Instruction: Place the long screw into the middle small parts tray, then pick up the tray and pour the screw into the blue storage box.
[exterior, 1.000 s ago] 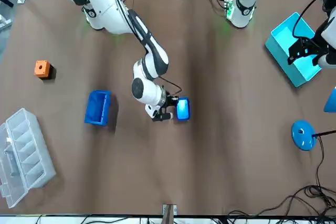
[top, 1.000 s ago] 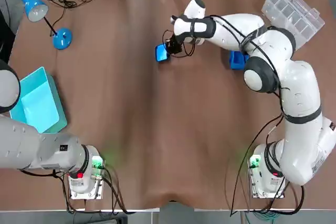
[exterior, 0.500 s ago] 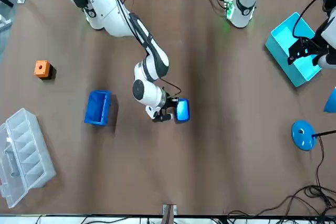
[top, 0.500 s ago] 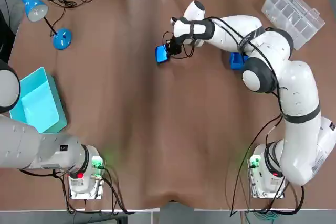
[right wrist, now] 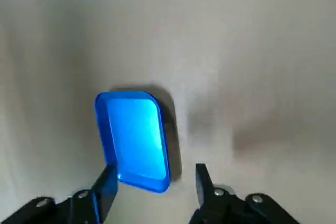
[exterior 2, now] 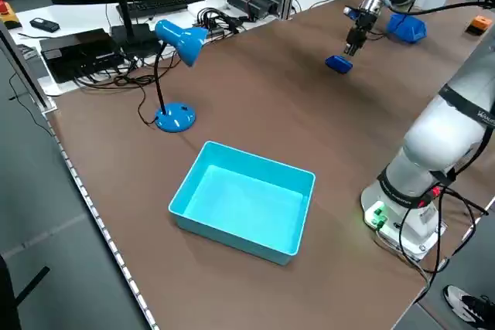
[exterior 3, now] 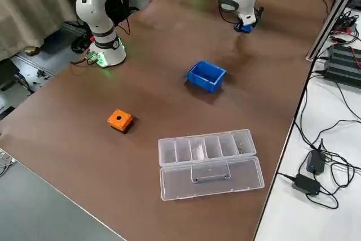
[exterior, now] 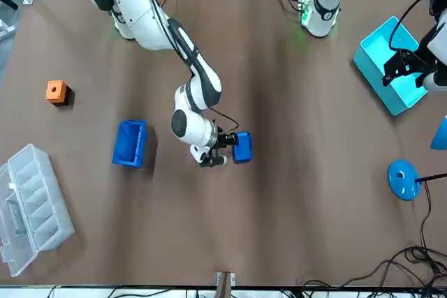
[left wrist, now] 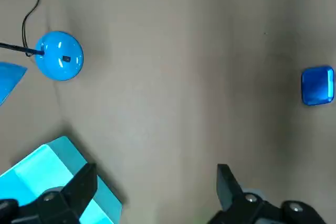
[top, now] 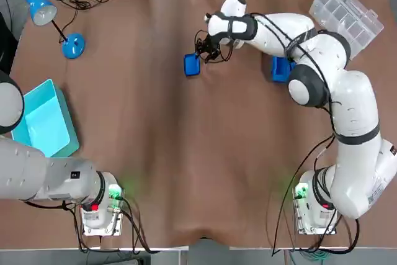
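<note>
Right gripper (right wrist: 156, 174) is down low at the small parts tray (top: 191, 64), which sits on the desk (top: 186, 166) at about 12 o'clock from its centre, seen from overhead. The fingers are spread with the tray's near short end between them. Whether they touch it I can't tell, but it reads as having just set the tray down flat and let go. From above, the gripper sits at the tray's 1 o'clock.

Now the contents: the tray's floor looks bare blue in the wrist view. I can't spot the long screw anywhere, in the tray or on the desk, so step one may not be done.

The blue storage box (exterior: 130, 143) stands at the tray's 3 o'clock, well apart and half hidden under the right arm from overhead. Its open top faces up, ready for a pour, but its inside is too small to read. A clear compartment case (top: 344, 9) lies open at 2 o'clock, its cells too small to read.

The big teal bin (top: 43, 119) at 9 o'clock looks empty. The left gripper (left wrist: 156, 171) hangs by its edge, fingers wide apart, holding nothing, clear of the action
</note>
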